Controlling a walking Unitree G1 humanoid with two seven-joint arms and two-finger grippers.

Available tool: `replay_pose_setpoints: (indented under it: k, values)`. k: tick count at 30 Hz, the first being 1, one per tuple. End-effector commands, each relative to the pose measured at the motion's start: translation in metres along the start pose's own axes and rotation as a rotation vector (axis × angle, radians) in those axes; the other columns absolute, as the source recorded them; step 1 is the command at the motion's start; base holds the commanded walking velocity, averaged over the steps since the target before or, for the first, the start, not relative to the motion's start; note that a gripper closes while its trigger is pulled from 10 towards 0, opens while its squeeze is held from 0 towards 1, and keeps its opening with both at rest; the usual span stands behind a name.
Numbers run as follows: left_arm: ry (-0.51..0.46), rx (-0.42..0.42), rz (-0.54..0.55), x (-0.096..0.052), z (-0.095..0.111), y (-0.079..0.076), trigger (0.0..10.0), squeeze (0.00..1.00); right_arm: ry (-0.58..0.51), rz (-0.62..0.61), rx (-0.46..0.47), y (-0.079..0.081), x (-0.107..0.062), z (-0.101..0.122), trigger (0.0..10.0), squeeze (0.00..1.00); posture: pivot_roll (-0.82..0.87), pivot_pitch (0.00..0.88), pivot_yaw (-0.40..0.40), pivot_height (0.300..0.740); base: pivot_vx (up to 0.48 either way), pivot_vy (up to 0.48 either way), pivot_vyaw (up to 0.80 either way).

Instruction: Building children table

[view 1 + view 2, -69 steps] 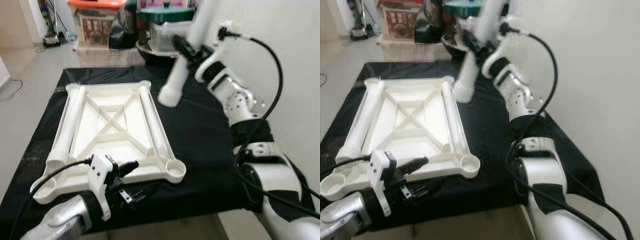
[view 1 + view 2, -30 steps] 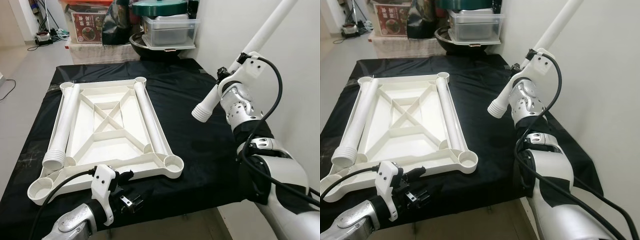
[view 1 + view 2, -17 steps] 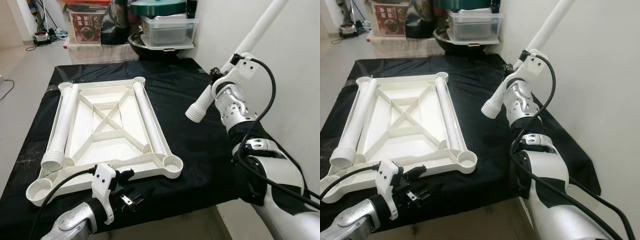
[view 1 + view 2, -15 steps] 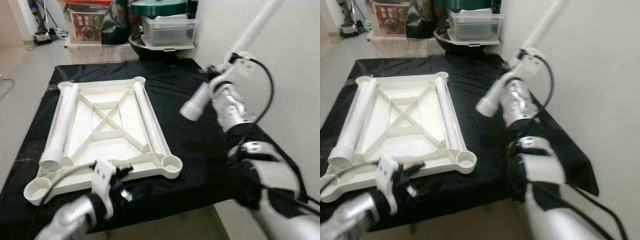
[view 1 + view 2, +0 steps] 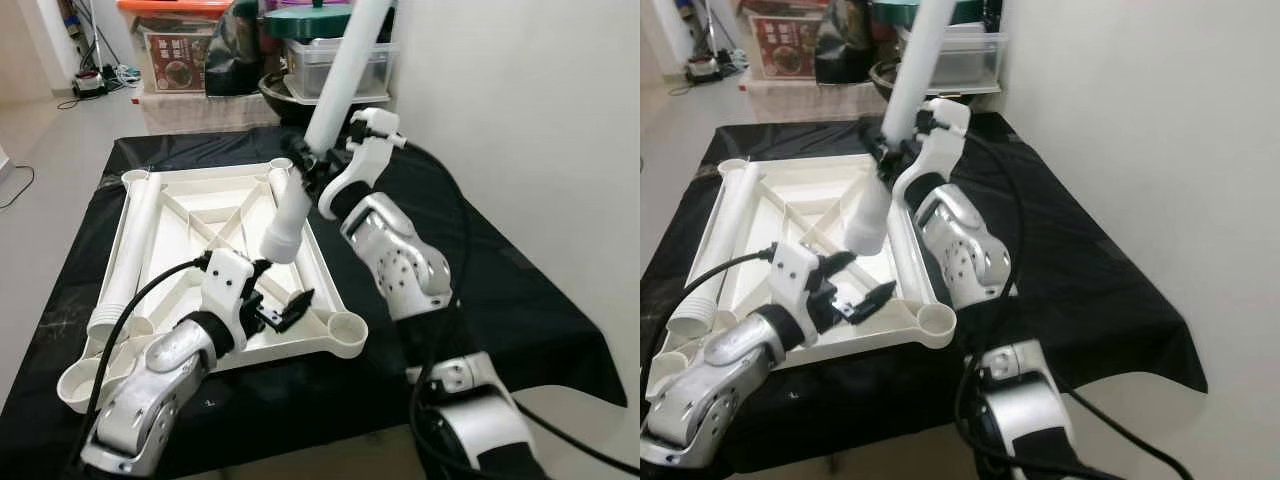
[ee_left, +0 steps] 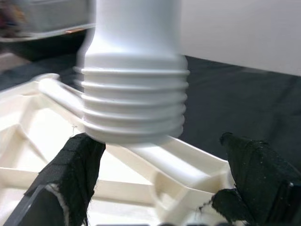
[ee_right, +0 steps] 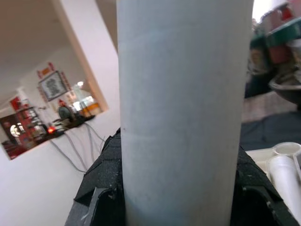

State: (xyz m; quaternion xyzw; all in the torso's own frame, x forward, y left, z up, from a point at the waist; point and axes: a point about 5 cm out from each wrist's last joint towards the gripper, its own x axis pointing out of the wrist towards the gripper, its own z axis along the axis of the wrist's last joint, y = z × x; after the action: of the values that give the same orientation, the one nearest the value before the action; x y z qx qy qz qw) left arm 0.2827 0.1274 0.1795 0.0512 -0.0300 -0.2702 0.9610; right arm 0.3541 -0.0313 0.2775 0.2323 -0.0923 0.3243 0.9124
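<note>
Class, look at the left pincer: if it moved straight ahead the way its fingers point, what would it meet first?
Most likely the threaded end of the white table leg, hanging between and just beyond the open left pincer. Past it lies the upturned white tabletop. Depth is hard to judge.

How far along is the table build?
Done: the tabletop lies upside down on the cloth, with two legs lying loose on it. In hand: the right gripper holds a third leg, threaded end down above the tabletop, and the open left gripper hovers under it. Left: no socket holds a leg yet.
</note>
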Motion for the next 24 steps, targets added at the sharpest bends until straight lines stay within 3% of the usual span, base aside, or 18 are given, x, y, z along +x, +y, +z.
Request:
replay_pose_setpoints:
  k: [1,14,18,24]
  values:
    - [-0.020,0.029,0.071,0.005,0.010,0.007,10.0,0.00,0.021,0.035,0.009,0.006,-0.003,-0.003,10.0,0.00,0.03,0.000,-0.017,0.740,0.000,0.000,0.00]
    - [-0.068,-0.007,0.066,0.027,0.018,-0.002,10.0,0.00,0.039,0.073,0.022,0.019,-0.007,-0.009,10.0,0.00,0.03,0.000,-0.014,0.740,0.000,0.000,0.00]
    - [-0.003,-0.036,0.085,0.037,0.007,-0.005,10.0,0.00,0.046,0.072,0.030,0.021,-0.009,-0.012,10.0,0.00,0.03,0.000,-0.007,0.740,0.000,0.000,0.00]
    - [0.060,-0.070,0.117,0.037,-0.006,-0.005,10.0,0.00,0.041,0.068,0.033,0.022,-0.009,-0.010,10.0,0.00,0.02,0.000,-0.005,0.740,0.000,0.000,0.00]
